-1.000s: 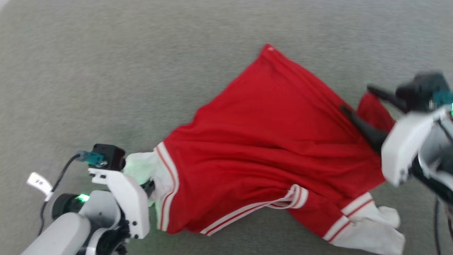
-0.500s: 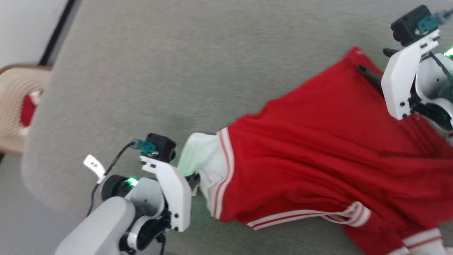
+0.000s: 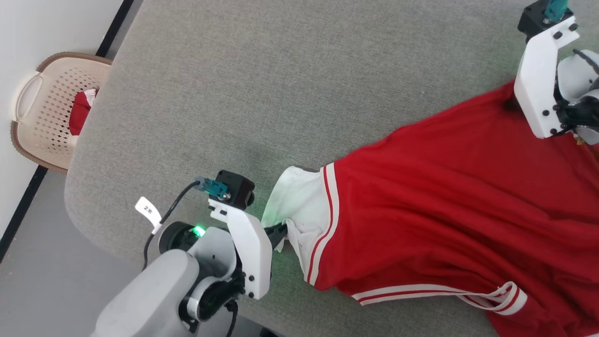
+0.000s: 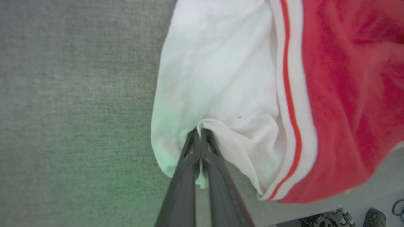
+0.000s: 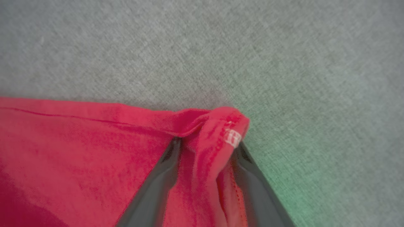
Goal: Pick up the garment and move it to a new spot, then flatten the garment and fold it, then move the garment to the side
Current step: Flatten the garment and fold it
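Observation:
The garment (image 3: 444,210) lies red side up on the grey padded surface (image 3: 281,93), stretched between both arms. Its white sleeve (image 4: 221,78) with red-white trim points toward my left gripper (image 3: 281,230), which is shut on a pinch of the sleeve's edge (image 4: 199,130). My right gripper (image 3: 512,100) is at the far right, at a red hem corner, its fingers mostly behind its white bracket. In the right wrist view the gripper (image 5: 206,142) stands open, its two fingers astride the bunched hem corner (image 5: 221,126), which carries a small white tag.
A beige perforated laundry basket (image 3: 47,93) holding something red stands on the floor at the far left, against the white wall. The padded surface's rounded corner and front edge (image 3: 79,206) lie just left of my left arm.
The head camera has swung, bringing the basket and floor into view. My right gripper has moved from the garment's side to its far hem corner. The left gripper keeps hold of the sleeve.

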Controlling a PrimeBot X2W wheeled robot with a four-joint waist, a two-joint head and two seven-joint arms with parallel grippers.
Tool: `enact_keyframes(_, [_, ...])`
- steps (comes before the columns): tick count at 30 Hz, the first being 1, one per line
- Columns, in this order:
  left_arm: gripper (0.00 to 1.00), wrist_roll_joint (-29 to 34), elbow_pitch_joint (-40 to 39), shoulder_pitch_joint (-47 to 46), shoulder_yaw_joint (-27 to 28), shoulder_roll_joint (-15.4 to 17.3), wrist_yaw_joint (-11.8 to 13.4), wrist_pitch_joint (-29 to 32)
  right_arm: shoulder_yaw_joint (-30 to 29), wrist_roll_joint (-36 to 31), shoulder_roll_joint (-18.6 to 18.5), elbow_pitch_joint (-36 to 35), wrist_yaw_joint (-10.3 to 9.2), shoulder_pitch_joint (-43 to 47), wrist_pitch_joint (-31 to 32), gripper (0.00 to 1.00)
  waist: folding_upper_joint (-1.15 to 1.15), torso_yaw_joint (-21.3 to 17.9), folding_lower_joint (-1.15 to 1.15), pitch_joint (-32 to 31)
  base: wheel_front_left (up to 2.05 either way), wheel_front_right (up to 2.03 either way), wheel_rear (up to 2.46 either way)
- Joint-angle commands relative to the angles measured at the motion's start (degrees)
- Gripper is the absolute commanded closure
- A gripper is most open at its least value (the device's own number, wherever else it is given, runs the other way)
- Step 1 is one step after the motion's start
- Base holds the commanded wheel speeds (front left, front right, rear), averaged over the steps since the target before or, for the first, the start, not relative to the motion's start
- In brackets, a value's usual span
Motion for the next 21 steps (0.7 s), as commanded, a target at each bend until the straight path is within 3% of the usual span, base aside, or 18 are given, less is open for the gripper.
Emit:
enact_keyframes(1, [1.00,-0.2,1.0,-1.0,0.2,-0.1,-0.1,-0.3,3.4,0.4,-0.3,3.9,-0.02,5.8,1.1,1.00,0.00,-0.2,0.00,0.2,0.00,0.00,0.00])
enact_keyframes(9, [1.00,0.3,1.4,-5.4,2.7,2.6,0.5,1.0,2.5,1.7,-2.2,1.1,-0.15,-2.4,-6.3,1.00,0.00,-3.9,0.00,-1.5,0.00,0.00,0.00])
enact_keyframes(21, [1.00,3.0,-0.3,-21.9,8.9,11.7,1.5,8.0,2.1,3.8,-4.1,-5.3,-0.12,-7.9,-14.4,1.00,0.00,-13.3,0.00,-5.4,0.00,0.00,0.00])
